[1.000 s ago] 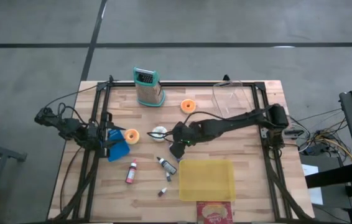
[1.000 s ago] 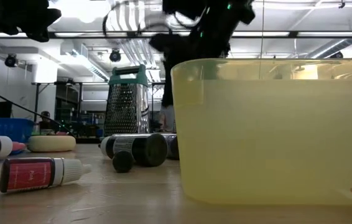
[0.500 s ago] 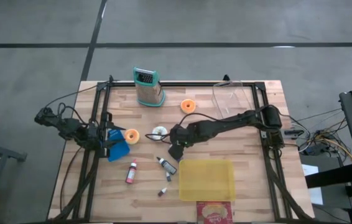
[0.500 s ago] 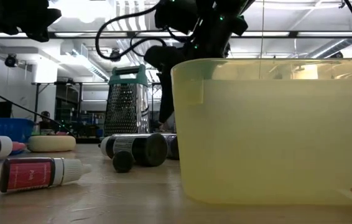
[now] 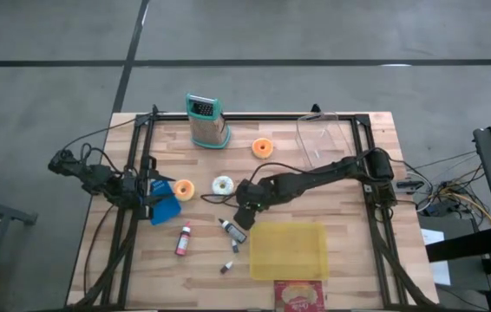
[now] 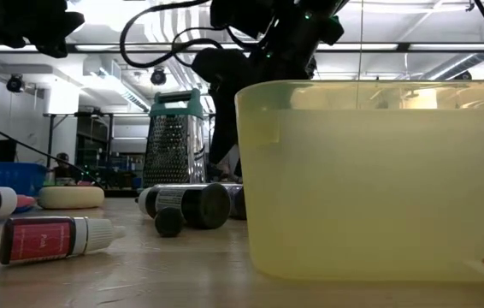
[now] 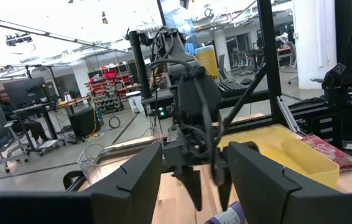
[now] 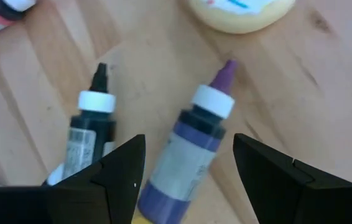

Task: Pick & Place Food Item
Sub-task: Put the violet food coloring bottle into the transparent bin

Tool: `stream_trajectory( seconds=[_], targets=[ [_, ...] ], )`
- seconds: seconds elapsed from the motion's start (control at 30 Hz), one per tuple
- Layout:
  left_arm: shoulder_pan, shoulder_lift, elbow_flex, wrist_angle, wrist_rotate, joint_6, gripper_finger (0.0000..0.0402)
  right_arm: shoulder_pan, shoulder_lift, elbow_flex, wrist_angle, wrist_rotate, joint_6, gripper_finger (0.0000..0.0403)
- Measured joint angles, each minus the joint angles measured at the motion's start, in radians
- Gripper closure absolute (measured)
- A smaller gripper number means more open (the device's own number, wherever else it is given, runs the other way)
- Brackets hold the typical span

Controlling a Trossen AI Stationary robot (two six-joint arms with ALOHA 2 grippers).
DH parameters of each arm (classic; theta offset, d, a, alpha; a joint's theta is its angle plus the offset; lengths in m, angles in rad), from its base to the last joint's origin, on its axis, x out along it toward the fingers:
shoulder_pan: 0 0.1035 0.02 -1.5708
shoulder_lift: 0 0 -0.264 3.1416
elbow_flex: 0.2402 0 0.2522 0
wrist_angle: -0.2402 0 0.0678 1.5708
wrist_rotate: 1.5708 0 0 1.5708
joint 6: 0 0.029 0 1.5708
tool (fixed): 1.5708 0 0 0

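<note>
Right gripper (image 5: 242, 218) hangs low over the middle of the table, fingers spread wide, nothing between them. Directly under it in the right wrist view: a purple-capped bottle (image 8: 194, 143) lying on its side, lined up with the gap between the fingers. Just beside that, nearer one finger, a black-capped bottle (image 8: 86, 135) with a white collar, also lying flat. These two show in the high view as the dark bottles (image 5: 232, 230) at the gripper's tip.

Just past the purple nozzle, ahead of the fingers: edge of a pale frosted doughnut (image 8: 241, 12). In the high view this white-iced doughnut (image 5: 222, 185) sits a little beyond the gripper, toward the grater (image 5: 206, 122). Two orange doughnuts also out: one (image 5: 263, 147) farther back, one (image 5: 183, 190) near the left gripper (image 5: 152, 194).

Left gripper waits at the table's left edge by a blue tray (image 5: 166, 208); its fingers stand apart with nothing in them.

Handling, as judged: if the purple bottle is the pick, it looks light, stiff plastic, round and smooth, so likely to roll or squirt out of a pinch. Best taken across the labelled body at mid-length, not the tapered cap. The neighbouring black bottle lies close; a finger could nudge it. Yellow bin (image 5: 288, 250) sits just beside the gripper, a plausible drop.
</note>
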Motion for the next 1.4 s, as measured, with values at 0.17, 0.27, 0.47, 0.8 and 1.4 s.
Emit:
stream_trajectory(
  seconds=[0.17,0.27,0.47,0.8,1.4],
  targets=[
    [0.000,0.000,0.000,0.000,0.000,0.000,0.0213,0.004,0.000,-0.001,0.005,0.012,0.000,0.0165],
    [0.000,0.000,0.000,0.000,0.000,0.000,0.0213,0.013,0.000,-0.002,0.008,0.009,-0.005,0.0165],
    [0.000,0.000,0.000,0.000,0.000,0.000,0.0213,0.017,0.000,-0.016,0.029,0.031,-0.019,0.0165],
    [0.000,0.000,0.000,0.000,0.000,0.000,0.0213,0.020,0.000,-0.077,0.133,0.030,-0.026,0.0165],
    [0.000,0.000,0.000,0.000,0.000,0.000,0.0213,0.030,0.001,-0.153,0.244,0.026,-0.023,0.0165]
  ],
)
